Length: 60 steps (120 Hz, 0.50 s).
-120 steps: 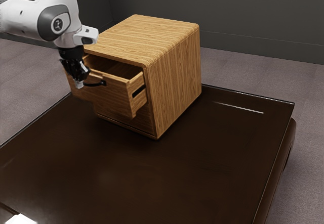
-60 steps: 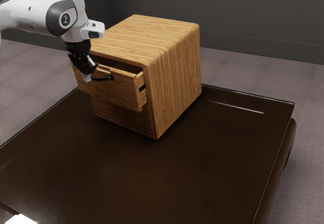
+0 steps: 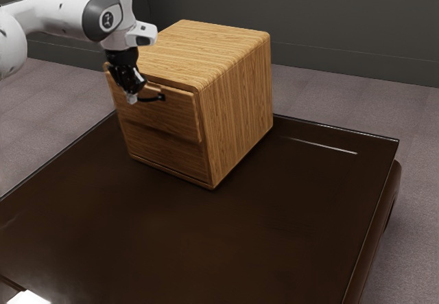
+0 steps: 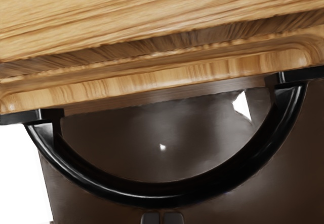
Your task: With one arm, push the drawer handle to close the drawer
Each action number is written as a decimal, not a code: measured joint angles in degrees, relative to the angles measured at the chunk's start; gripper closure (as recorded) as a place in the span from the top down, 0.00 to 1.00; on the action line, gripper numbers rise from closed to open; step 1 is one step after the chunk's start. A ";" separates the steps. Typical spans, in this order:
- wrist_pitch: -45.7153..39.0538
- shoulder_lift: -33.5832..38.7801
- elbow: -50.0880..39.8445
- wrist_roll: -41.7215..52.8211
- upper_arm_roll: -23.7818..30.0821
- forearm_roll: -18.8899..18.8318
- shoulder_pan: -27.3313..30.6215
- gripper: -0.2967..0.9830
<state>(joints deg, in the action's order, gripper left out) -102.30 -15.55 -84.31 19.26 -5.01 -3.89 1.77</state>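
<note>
Walls (image 3: pixel 322 16) of dark grey stand behind a greyish floor (image 3: pixel 329 98), and the glossy dark brown desk (image 3: pixel 206 242) spreads across the foreground of the exterior view. On it sits a wooden cabinet (image 3: pixel 240 105), upright, with rounded upper edges and striped grain. My arm (image 3: pixel 51 9) comes in from the exterior view's left, its forearm running to a bend well above the cabinet's front; from that bend the wrist drops, so the hand points down, tilted a little toward the exterior view's right. The drawer (image 3: pixel 175 117) is the cabinet's upper one, almost all the way in, its front still slightly proud of the cabinet's face. The black gripper (image 3: pixel 132 99) hangs in front of that drawer, its tips down at the level of the handle (image 3: pixel 155 99). This handle is a black bow, fixed to the drawer front at both ends and curving outward. My gripper is closed, with its fingertips (image 4: pixel 150 218) side by side just outside the middle of the bow and nothing gripped; whether they touch it I cannot tell.
</note>
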 joint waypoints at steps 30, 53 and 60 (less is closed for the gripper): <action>2.06 -3.59 4.70 0.04 0.15 -0.17 0.05 0.15; 0.90 20.07 -20.07 -1.81 3.72 0.00 1.31 0.30; 2.45 29.21 -26.37 -3.07 6.20 -0.01 1.75 0.40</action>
<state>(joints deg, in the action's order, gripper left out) -99.85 13.66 -110.68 16.19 1.18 -3.90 3.52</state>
